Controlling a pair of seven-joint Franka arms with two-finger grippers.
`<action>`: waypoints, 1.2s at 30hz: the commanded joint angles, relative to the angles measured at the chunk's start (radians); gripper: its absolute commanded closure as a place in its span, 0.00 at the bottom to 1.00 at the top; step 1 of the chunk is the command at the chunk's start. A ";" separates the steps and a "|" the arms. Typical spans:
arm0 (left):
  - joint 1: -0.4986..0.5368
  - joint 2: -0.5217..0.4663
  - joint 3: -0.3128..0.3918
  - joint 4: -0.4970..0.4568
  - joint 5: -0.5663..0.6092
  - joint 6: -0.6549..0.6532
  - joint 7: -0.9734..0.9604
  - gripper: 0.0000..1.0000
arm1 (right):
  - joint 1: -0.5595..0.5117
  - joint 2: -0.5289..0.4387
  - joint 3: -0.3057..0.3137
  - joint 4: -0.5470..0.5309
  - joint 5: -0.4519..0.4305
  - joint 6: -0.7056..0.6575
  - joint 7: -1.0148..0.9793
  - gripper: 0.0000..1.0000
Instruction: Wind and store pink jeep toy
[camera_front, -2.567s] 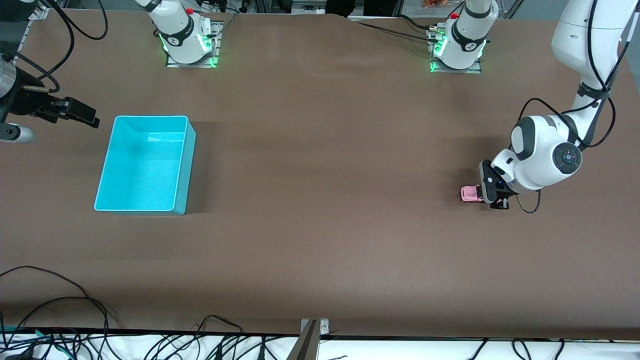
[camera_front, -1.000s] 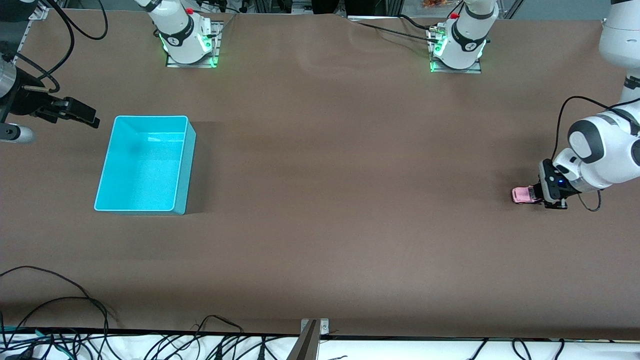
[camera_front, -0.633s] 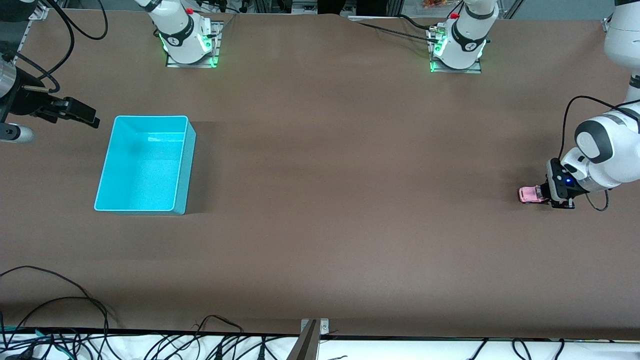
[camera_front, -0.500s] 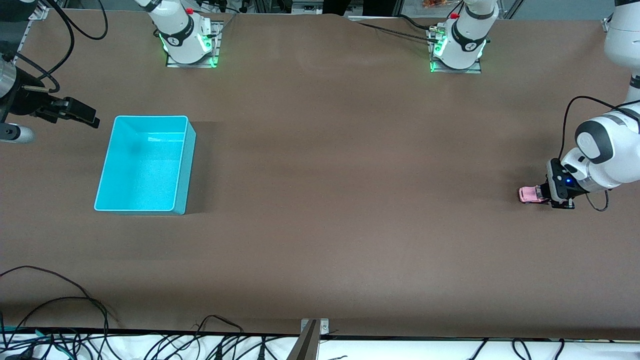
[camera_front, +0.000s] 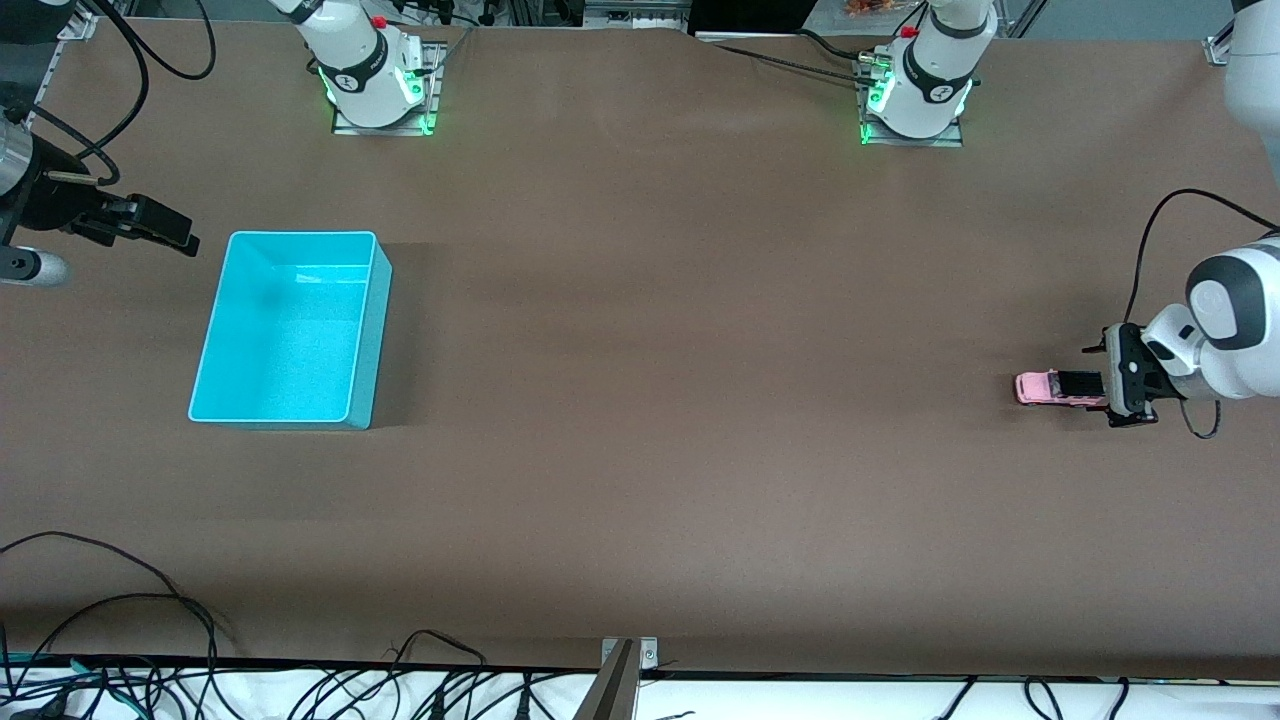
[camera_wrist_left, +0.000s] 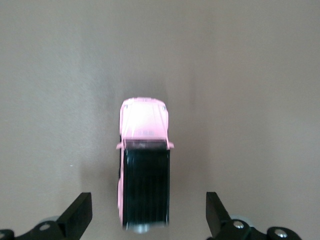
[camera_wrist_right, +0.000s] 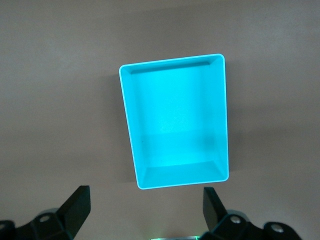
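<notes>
One pink jeep toy (camera_front: 1046, 388) on table, one turquoise bin (camera_front: 290, 330)

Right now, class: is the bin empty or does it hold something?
Empty. The bin shows only its bare turquoise floor in the right wrist view; the jeep sits on the table by the left gripper.

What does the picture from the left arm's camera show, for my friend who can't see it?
A tiny pink jeep toy with a black roof sits on the brown table, seen from straight above. The left end effector is open, one black finger on each side of the jeep's back end, not touching it.
</notes>
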 joint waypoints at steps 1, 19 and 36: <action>-0.027 -0.091 0.002 -0.009 0.019 -0.108 -0.179 0.00 | -0.004 -0.011 0.002 0.000 0.015 -0.011 -0.011 0.00; -0.090 -0.219 -0.096 -0.006 0.010 -0.198 -0.607 0.00 | -0.004 -0.011 0.003 0.000 0.017 -0.011 -0.011 0.00; -0.091 -0.305 -0.254 0.134 0.019 -0.367 -1.179 0.00 | -0.004 -0.011 0.002 0.000 0.017 -0.011 -0.011 0.00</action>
